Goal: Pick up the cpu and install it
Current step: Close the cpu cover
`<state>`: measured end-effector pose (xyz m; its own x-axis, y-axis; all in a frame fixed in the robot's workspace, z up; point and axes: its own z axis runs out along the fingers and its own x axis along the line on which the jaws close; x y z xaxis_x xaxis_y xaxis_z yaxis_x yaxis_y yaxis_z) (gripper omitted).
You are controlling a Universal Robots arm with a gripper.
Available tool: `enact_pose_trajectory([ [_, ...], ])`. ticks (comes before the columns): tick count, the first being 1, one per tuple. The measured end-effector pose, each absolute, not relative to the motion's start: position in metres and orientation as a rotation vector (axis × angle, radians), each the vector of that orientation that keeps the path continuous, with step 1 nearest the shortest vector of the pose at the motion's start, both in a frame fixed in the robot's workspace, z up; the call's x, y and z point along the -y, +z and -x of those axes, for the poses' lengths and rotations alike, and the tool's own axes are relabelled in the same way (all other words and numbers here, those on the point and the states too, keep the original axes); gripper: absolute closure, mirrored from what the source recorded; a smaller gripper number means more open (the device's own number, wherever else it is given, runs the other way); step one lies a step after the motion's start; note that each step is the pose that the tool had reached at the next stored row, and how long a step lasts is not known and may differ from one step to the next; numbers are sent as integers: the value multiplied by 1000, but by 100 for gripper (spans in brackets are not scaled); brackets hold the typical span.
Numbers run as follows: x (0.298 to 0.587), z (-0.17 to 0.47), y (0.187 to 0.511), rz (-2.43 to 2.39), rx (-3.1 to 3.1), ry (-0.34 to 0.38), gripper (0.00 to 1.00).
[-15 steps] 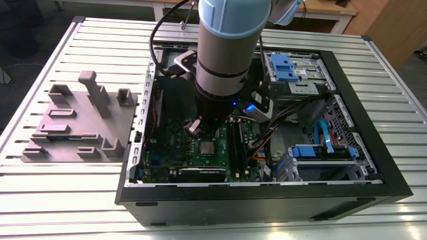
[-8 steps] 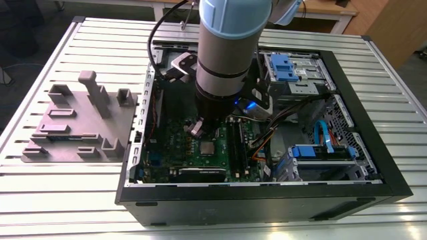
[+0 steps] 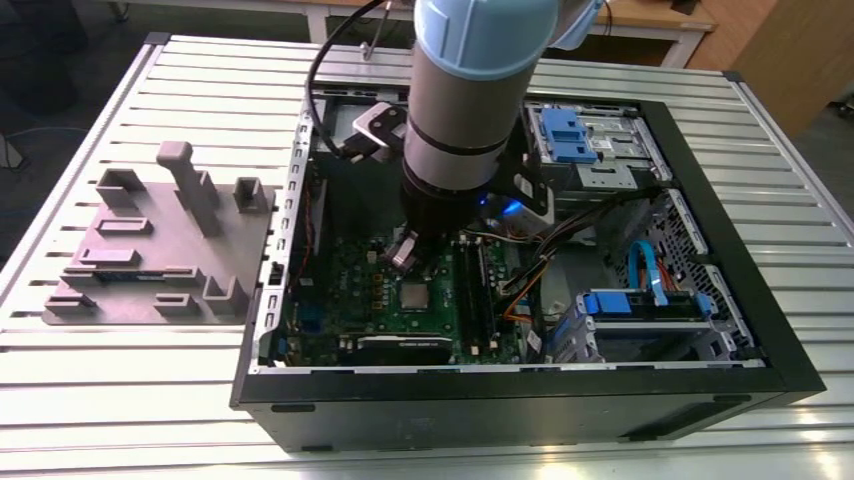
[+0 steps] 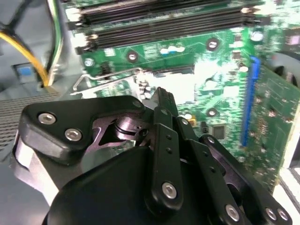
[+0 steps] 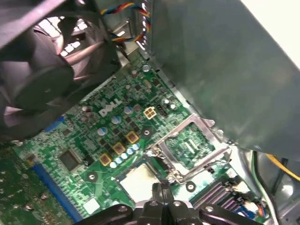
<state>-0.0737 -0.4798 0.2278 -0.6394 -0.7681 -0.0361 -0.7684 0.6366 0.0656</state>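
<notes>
Jaws clenched, cpu sitting in the socket!
Your gripper had its jaws pinched together and empty, hovering just over the cpu, which lay flat in its socket at the middle of the motherboard. The hinged metal frame stood open beside it, all inside the computer case on the table.

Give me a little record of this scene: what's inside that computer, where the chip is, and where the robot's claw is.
setting: open computer case lying on a slatted table
arm: reaches down into the case
gripper: right over the cpu; contact cannot be told
cpu: lying flat in the socket on the motherboard
socket frame: swung open beside the cpu
outside the case: grey fixture at the exterior view's left
</notes>
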Motion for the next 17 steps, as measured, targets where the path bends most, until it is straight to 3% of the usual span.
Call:
enact_pose_trajectory([
  [5,480,70,228,1323,-2796,233,89],
  [17,479,64,225,1448,-2739,238,89],
])
